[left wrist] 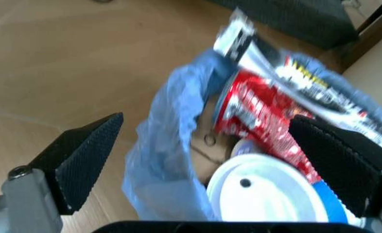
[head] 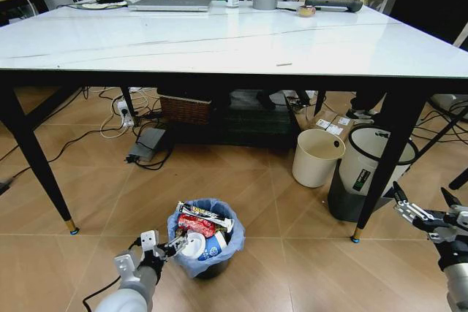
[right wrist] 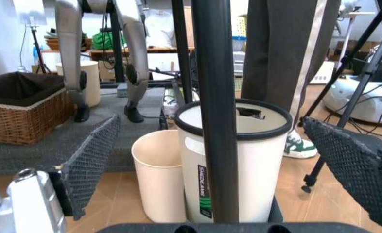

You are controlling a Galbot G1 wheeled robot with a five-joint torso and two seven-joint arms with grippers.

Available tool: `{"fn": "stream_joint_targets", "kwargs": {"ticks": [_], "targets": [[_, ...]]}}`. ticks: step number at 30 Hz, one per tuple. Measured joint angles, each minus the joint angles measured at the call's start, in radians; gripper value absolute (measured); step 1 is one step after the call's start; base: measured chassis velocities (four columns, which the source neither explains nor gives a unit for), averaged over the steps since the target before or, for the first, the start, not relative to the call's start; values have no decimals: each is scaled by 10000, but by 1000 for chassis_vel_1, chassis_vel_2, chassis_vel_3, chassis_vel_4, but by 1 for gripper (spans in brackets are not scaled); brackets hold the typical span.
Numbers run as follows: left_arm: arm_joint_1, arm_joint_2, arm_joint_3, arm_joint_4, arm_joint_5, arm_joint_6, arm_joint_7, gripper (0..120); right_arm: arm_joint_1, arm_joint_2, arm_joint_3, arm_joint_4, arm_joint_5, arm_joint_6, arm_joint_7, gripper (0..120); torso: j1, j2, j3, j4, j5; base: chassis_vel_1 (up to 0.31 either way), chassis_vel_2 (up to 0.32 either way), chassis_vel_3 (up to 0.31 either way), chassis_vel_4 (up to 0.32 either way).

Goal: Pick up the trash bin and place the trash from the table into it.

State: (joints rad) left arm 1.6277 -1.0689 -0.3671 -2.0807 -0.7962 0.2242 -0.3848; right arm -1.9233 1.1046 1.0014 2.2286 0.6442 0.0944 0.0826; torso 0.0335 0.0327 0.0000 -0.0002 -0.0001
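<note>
Head view: the left tool [head: 162, 245] hangs low over the wooden floor [head: 88, 202], its fingers spread apart, right beside the trash bin [head: 191, 261]. The bin stands on the floor just ahead of that tool, in front of the surface [head: 234, 42] and not under it. Its light-blue bag [head: 219, 206] is heaped with trash: a crushed red can, a black-and-white wrapper [head: 205, 215] lying across the top, and a white-and-blue paper cup [head: 207, 246] tilted at the side nearest the tool.

Left wrist view: the left tool's [left wrist: 210, 160] two dark ribbed fingers [left wrist: 80, 155] stand wide, one outside the bag's [left wrist: 165, 160] edge over bare floor, the other over the trash. Between them lie the cup's white round end [left wrist: 259, 194] and the red can [left wrist: 256, 116]; neither finger grips anything.

The right tool [head: 424, 208] hovers at the far side, near a black leg [head: 384, 166] of the surface, also spread and holding nothing. In the right wrist view, just beyond the right tool [right wrist: 217, 160], that leg [right wrist: 214, 97] stands in front of a grey-white bin with a black rim [right wrist: 256, 155], with a cream bin [right wrist: 158, 174] touching it alongside.
</note>
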Motion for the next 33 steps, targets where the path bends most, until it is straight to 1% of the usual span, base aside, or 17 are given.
{"fn": "stream_joint_targets", "kwargs": {"ticks": [2,8,10,11,13,17,18,24,28,33], "targets": [[66,10,-49,-103,132,-52,1,100,0,0,0,0,0,0,0,100,0,0,0,0,0,0,0,0,0],[440,116,-377,-612,2258,-882,510,100,0,0,0,0,0,0,0,100,0,0,0,1,1,0,0,0,0],[467,122,-396,-665,2454,-1003,601,100,0,0,0,0,0,0,0,100,0,0,0,1,1,0,0,0,0],[501,125,-417,-714,2702,-1179,741,100,0,0,0,0,0,0,0,100,0,0,0,0,1,0,0,0,0],[644,91,-453,-877,3491,-1791,1147,100,0,0,0,0,0,0,0,100,0,0,0,0,1,0,0,0,0],[1047,23,-458,-1280,4565,-2694,1421,100,0,0,0,0,0,0,0,100,0,0,0,-1,0,0,0,0,0],[1047,23,-458,-1280,4565,-2694,1421,100,0,0,0,0,0,0,0,100,0,0,0,-1,0,0,0,0,0],[2060,-25,-508,-2233,5523,-3008,1128,100,0,0,0,0,0,0,0,100,0,1,0,0,1,0,0,0,0],[2387,-114,-510,-2363,5711,-2975,1002,100,0,0,0,0,0,0,0,100,0,1,0,3,3,0,0,0,0],[2439,-135,-510,-2381,5726,-2941,964,100,0,0,0,0,0,0,0,100,0,1,0,0,0,0,0,0,0]]}}
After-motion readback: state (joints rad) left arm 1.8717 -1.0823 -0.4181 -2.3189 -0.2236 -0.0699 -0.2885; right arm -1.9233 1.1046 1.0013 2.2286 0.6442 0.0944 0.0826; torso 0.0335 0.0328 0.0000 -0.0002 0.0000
